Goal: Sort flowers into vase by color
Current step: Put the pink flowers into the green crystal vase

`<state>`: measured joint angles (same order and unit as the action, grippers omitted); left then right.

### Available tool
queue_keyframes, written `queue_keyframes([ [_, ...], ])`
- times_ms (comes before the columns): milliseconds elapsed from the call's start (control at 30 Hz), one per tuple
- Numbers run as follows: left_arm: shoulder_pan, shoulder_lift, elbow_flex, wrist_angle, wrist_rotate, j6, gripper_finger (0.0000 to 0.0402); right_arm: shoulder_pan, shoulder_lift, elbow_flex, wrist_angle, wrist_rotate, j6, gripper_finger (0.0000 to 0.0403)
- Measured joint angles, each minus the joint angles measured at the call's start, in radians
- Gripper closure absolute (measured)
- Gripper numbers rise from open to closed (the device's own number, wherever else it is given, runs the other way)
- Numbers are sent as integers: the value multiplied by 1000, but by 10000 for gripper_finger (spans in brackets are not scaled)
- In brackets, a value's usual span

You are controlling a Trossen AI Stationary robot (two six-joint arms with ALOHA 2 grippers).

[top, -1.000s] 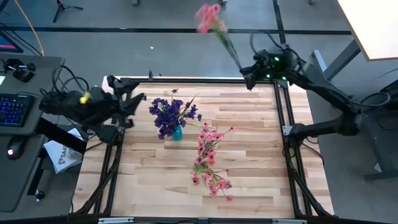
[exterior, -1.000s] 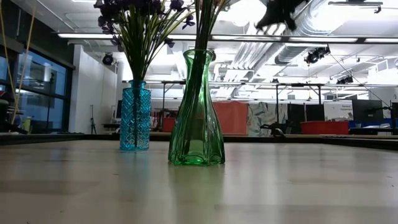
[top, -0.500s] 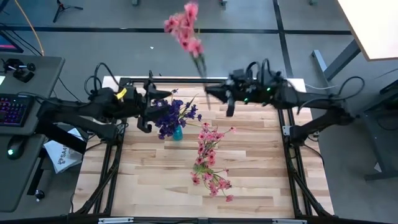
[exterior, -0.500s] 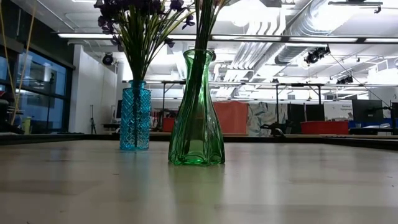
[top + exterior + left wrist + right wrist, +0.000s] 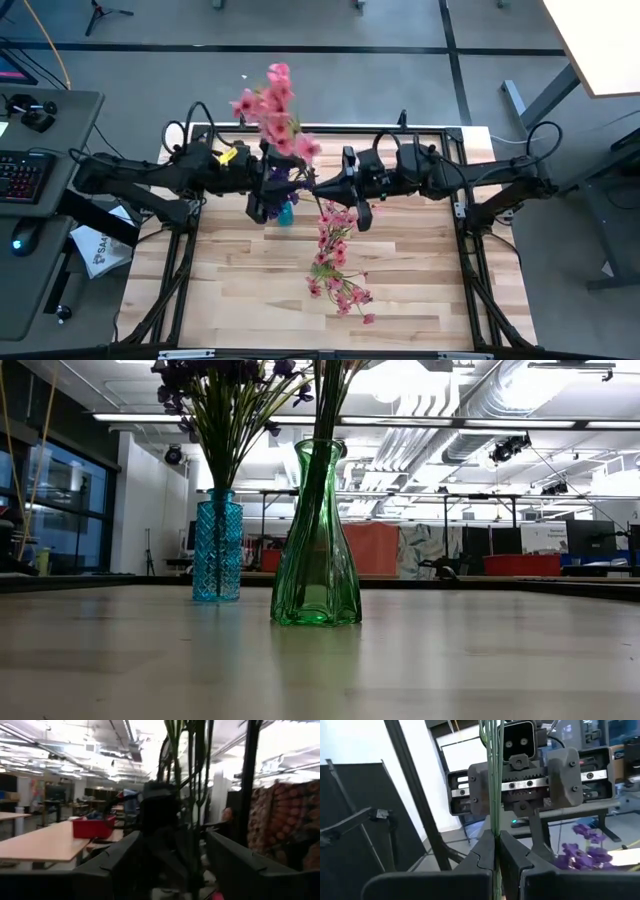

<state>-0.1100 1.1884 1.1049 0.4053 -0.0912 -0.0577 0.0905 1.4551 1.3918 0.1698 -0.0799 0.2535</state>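
A pink-blossomed sprig (image 5: 270,105) stands high above the table's far middle in my right gripper (image 5: 318,187), which is shut on its green stems (image 5: 492,780). My left gripper (image 5: 268,185) faces it, open, over the blue vase (image 5: 286,213). In the left wrist view its fingers stand on either side of the stems (image 5: 192,795); whether they touch is unclear. The blue vase (image 5: 217,545) holds purple sprigs (image 5: 275,175). The green vase (image 5: 316,540) holds pink sprigs (image 5: 335,250). My right gripper pinches the pink sprig's thin green stems (image 5: 493,827) between its two fingers, below the blossoms. The fingers come level from the table's right and lie across the stems. The sprig is lifted clear and stands nearly upright, its blossoms leaning toward the far left.
Both vases stand close together on the wooden table (image 5: 420,280), right under and beside the two grippers. A black frame (image 5: 462,200) runs round the table's edges. A desk with a keyboard (image 5: 25,175) lies off the left side.
My right gripper has carried the pink sprig from the table's far right corner toward the middle and higher, the blossoms swinging left. My left gripper has reached from the left edge toward the right, over the blue vase, until its fingers stand about the stems.
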Motion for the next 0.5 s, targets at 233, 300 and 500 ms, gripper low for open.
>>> queue_keyframes([
  [233, -53, 89, 67, -2, 0, -10, 188, 10, -2, 0, -23, 1, -19, 403],
  [300, -61, 108, 83, 3, -6, 0, 188, 10, -2, 0, -23, 1, -19, 403],
  [500, -71, 131, 110, 0, -82, 25, 191, 10, -2, 0, -26, -1, -30, 403],
])
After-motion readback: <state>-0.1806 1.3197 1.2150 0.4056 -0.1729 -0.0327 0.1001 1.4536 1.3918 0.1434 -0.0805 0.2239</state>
